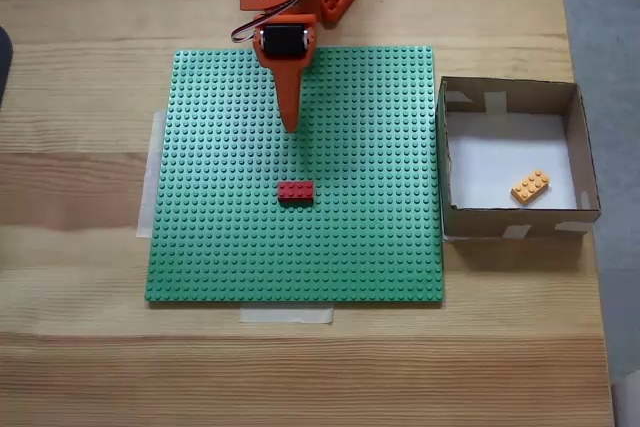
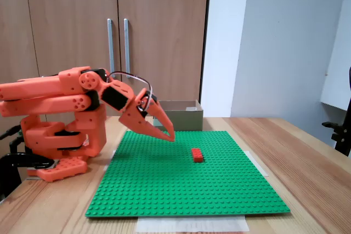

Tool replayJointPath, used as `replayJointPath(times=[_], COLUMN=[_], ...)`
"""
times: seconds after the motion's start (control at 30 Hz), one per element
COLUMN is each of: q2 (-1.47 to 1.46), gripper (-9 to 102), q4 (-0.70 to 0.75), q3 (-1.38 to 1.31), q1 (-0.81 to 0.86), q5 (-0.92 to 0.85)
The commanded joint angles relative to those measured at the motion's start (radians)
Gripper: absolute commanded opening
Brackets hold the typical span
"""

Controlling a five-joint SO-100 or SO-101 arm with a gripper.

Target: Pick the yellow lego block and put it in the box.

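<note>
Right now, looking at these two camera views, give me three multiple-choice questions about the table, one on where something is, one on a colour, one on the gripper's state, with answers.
1. Where is the yellow lego block?
A. On the green baseplate
B. Inside the box
C. On the bare wooden table

2. What colour is the brick standing on the green baseplate?
A. Blue
B. White
C. Red

3. How is the gripper?
A. Shut and holding nothing
B. Shut on the red brick
C. Wide open over the box

Answers:
1. B, it lies on the white floor of the box, near the lower right corner in the fixed view from above.
2. C, the red brick sits near the plate's middle.
3. A, the jaws meet at a point above the plate, short of the brick.
</note>
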Motion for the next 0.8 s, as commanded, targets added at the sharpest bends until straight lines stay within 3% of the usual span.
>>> replayJointPath(times=[0.0,0.77], q2=[0.008,0.008], gripper=[-1,-1], q4=[-0.003,0.021], q3=[0.028,0.049], q1=[-0.002,0.003], q5=[-0.011,0.002])
